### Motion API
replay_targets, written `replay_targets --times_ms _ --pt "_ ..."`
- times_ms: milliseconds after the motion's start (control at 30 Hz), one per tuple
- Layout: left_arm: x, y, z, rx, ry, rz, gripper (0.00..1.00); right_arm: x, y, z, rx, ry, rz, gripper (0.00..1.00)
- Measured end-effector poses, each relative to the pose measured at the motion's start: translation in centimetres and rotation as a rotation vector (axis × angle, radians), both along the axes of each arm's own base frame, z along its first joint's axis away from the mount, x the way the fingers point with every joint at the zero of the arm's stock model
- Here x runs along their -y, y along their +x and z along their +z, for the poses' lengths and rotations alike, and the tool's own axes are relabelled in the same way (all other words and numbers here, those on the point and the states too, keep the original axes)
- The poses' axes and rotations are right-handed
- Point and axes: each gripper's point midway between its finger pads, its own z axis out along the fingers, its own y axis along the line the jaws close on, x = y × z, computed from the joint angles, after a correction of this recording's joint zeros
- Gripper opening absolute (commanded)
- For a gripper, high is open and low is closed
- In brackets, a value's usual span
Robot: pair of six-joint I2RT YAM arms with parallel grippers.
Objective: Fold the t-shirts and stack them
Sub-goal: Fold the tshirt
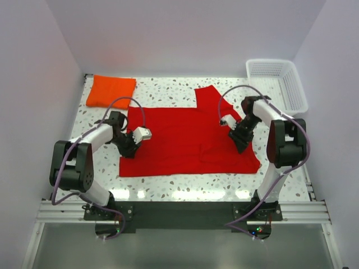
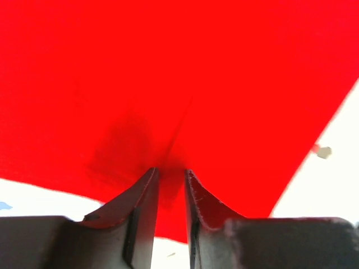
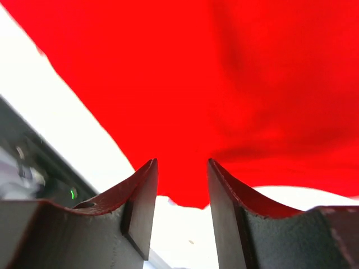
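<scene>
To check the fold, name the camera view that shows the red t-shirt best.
Top external: the whole red t-shirt lies partly folded, outline and one sleeve visible. Both wrist views show only a close-up patch of its cloth and edge.

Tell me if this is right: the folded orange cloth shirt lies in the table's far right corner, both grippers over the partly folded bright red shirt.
No. The top external view shows the folded orange shirt in the far left corner; the left gripper and right gripper are over the red shirt.
</scene>
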Motion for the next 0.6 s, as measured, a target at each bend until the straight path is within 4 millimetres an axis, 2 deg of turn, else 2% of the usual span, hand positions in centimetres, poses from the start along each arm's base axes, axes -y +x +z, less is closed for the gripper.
replay_targets --times_ms 67,100,200,300,367,433,533,600 --pt "0.0 0.0 1.0 -0.034 -0.018 0.013 0.32 -1.0 2.8 1.9 0.073 0.056 -0.07 0.46" --pt "0.2 1.0 1.9 -0.025 -0.038 0.02 0.34 -1.4 4.8 3.2 0.13 0.085 -0.114 0.46" --pt "0.6 6.4 5.6 0.092 -0.093 0.065 0.36 -2.2 11.3 7.2 0.331 0.156 -0.263 0.49" --pt "0.8 11.7 9.4 0.224 -0.142 0.118 0.36 -2.6 16.7 9.6 0.487 0.208 -0.396 0.51" --pt "0.8 14.4 11.1 0.288 -0.166 0.153 0.36 -2.9 19.7 9.9 0.54 0.232 -0.469 0.51" --pt "0.8 16.2 11.7 0.316 -0.181 0.186 0.36 -3.1 22.8 9.2 0.57 0.246 -0.523 0.52" --pt "0.7 18.2 11.5 0.321 -0.201 0.239 0.36 -3.3 26.4 7.3 0.595 0.256 -0.562 0.55" --pt "0.4 19.1 10.7 0.312 -0.205 0.27 0.37 -3.5 27.6 5.2 0.583 0.256 -0.573 0.57"
